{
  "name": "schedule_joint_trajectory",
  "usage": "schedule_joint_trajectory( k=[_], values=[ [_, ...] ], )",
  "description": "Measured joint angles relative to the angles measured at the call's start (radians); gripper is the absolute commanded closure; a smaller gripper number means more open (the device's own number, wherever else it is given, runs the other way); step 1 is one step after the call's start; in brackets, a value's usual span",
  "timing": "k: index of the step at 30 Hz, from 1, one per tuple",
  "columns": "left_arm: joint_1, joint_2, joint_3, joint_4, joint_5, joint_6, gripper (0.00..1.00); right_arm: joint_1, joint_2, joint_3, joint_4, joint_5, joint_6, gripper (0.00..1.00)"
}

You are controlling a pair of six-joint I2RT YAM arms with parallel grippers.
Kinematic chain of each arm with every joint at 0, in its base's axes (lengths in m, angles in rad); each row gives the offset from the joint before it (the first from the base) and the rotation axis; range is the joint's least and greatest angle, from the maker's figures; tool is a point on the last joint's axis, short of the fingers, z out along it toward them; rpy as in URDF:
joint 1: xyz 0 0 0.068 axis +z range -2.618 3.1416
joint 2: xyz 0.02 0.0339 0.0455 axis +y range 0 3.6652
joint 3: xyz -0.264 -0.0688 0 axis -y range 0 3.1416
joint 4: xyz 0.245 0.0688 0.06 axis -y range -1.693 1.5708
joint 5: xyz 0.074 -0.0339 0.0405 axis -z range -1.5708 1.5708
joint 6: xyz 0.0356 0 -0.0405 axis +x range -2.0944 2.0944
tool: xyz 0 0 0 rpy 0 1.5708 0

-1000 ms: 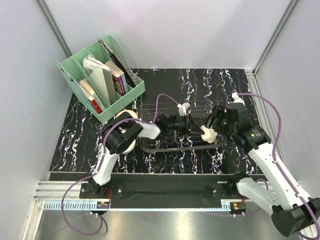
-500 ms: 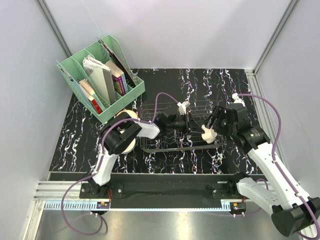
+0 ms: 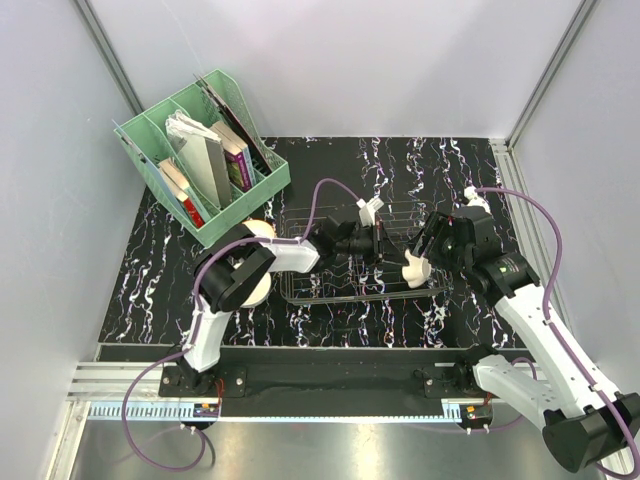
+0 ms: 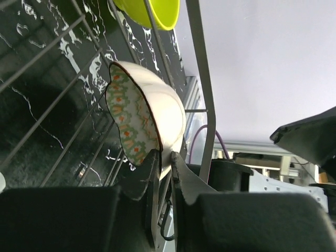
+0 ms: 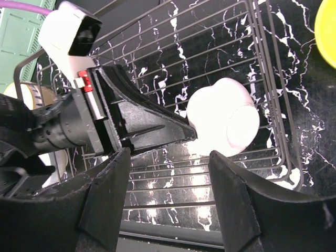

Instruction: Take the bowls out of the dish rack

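Note:
The dark wire dish rack (image 3: 335,285) lies mid-table. My left gripper (image 4: 164,155) is shut on the rim of a white bowl (image 4: 157,113) with a green and orange pattern inside; the bowl stands on edge at the rack's right end (image 3: 413,267). In the right wrist view the same bowl (image 5: 226,123) shows its white underside, with my left gripper (image 5: 184,131) pinching it. My right gripper (image 5: 170,184) is open and empty, hovering just above and near that bowl. A yellow-green bowl (image 4: 152,10) lies beyond the rack wires (image 5: 328,31).
A mint-green file organiser (image 3: 200,160) with books stands at the back left. A tan bowl (image 3: 255,232) sits on the table left of the rack, partly under my left arm. Grey walls close in both sides.
My left wrist has barely moved with the white bowl still pinched. The bowl has barely moved. The right arm has stayed almost still.

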Motion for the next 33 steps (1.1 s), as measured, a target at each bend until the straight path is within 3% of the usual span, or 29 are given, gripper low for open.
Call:
schedule_joint_trajectory(
  k=[17, 33],
  values=[
    [-0.009, -0.067, 0.033, -0.162, -0.024, 0.117, 1.0, 0.0, 0.004, -0.001, -0.005, 0.043, 0.011, 0.3],
    [-0.04, -0.096, 0.262, -0.688, -0.189, 0.417, 1.0, 0.0, 0.004, -0.002, -0.03, 0.075, 0.02, 0.3]
  ],
)
